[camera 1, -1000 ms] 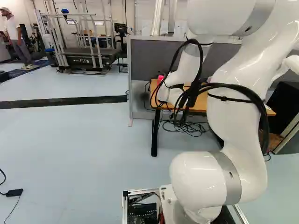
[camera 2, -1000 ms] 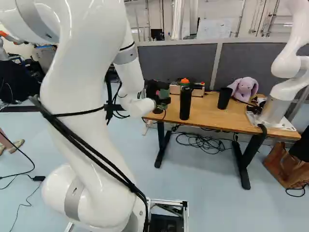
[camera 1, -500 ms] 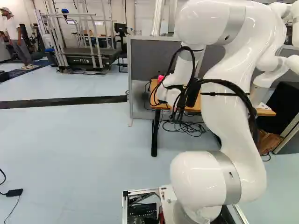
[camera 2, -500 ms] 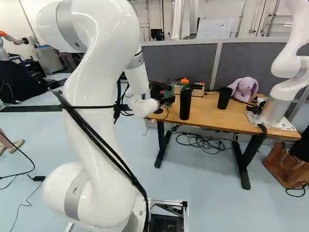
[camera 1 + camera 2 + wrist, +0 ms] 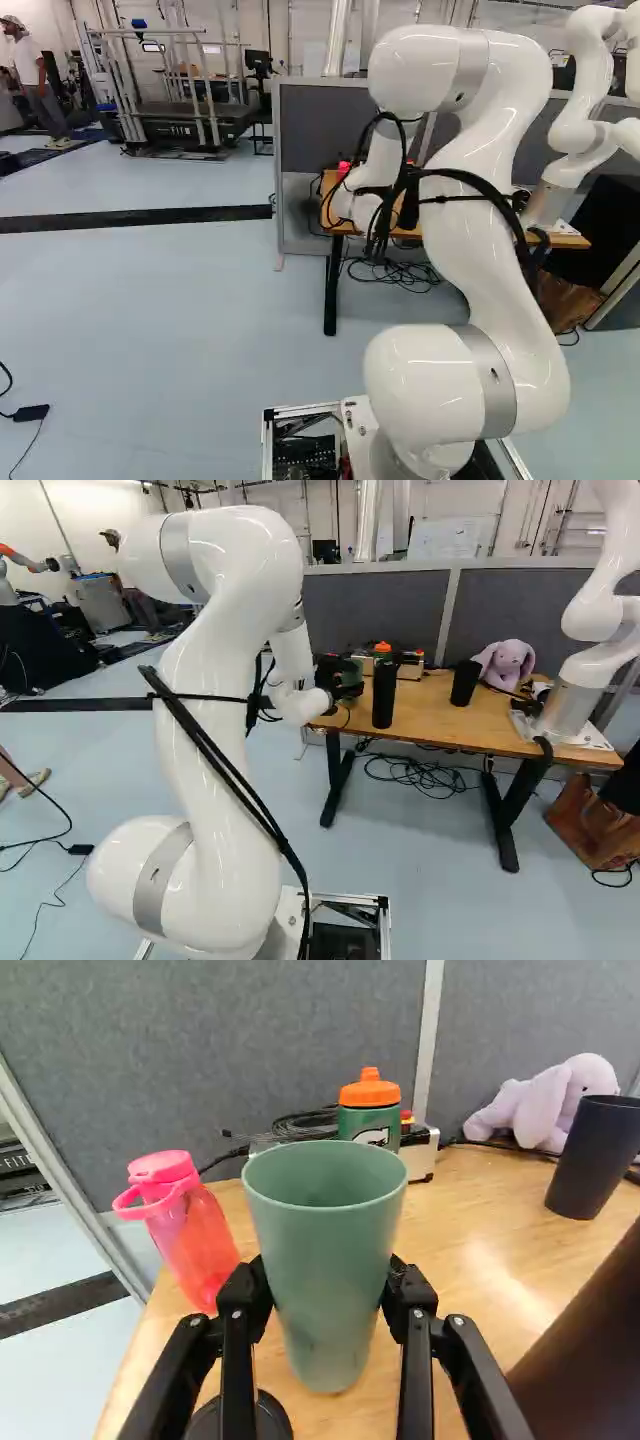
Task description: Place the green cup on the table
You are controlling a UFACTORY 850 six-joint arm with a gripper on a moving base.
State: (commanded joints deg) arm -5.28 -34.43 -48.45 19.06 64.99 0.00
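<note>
Wrist view: black jaws are holding a green cup from both sides, set apart by its width. The cup is standing upright, mouth up, over a wooden worktop. A pink bottle is standing just beside it, near the worktop's edge; a green bottle with an orange lid is standing beyond it. In the right base view, I am seeing a white arm reaching to one end of the worktop, near a tall black bottle. Grasping is looking finished, and carrying nearly so. Whether the cup is touching the worktop, I am not managing to tell. Remaining, I am judging: settling it, loosening the jaws, and backing away without tipping it.
</note>
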